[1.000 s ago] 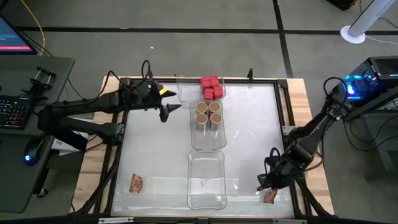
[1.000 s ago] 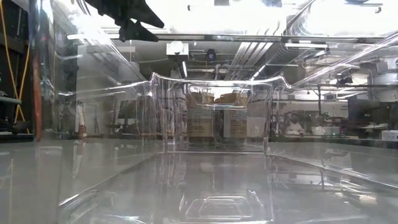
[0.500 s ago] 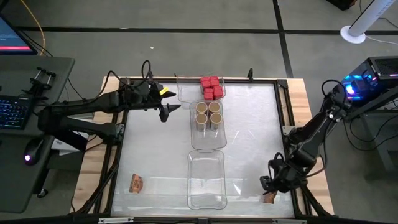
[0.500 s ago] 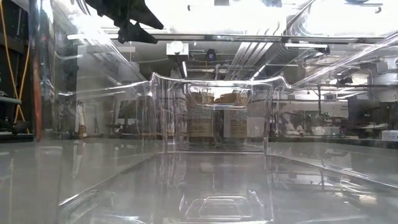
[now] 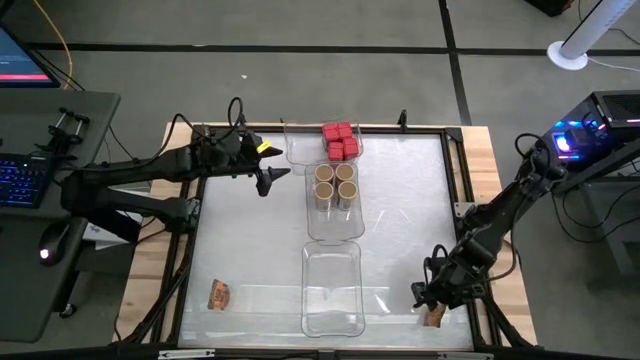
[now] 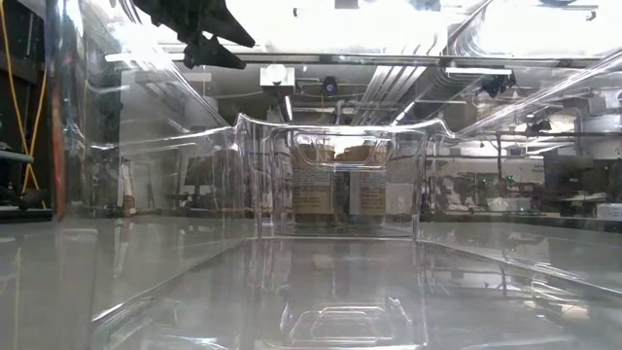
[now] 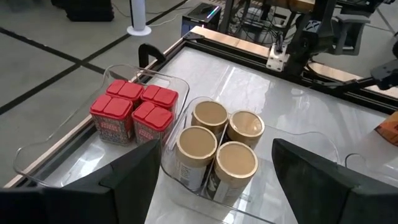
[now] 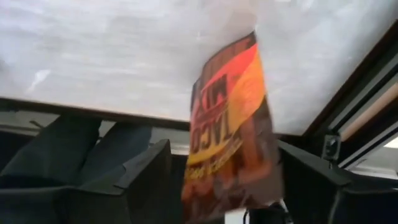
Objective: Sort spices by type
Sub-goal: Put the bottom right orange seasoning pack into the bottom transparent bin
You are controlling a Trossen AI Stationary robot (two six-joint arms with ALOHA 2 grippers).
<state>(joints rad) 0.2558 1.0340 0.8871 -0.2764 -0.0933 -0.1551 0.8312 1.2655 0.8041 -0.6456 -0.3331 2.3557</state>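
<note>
Since the earlier frames we note the right gripper (image 5: 432, 303) has shifted slightly over the near right corner of the table (image 5: 400, 230); the left arm has not moved. The right gripper sits against a brown-orange packet (image 5: 434, 316) at that corner; in the right wrist view the packet (image 8: 231, 124) shows between the two dark fingers (image 8: 146, 171), with gaps on either side, so we record the jaws as closing but not yet clamped on it.

A second packet (image 5: 219, 295) lies flat near the near left corner, well apart from both arms.

The left gripper (image 5: 272, 178) hangs above the far left part of the table, beside the trays; its fingers (image 7: 134, 168) stand spread, holding nothing.

We observe four red boxes (image 5: 339, 141) grouped in the far clear tray (image 5: 298, 150), and four jars with tan tops (image 5: 334, 183) grouped in the middle tray (image 5: 332, 228) just beside it. The left wrist view confirms both groups upright, boxes (image 7: 132, 111) and jars (image 7: 219, 146). The near tray (image 5: 331, 295) holds no spices that we can see
</note>
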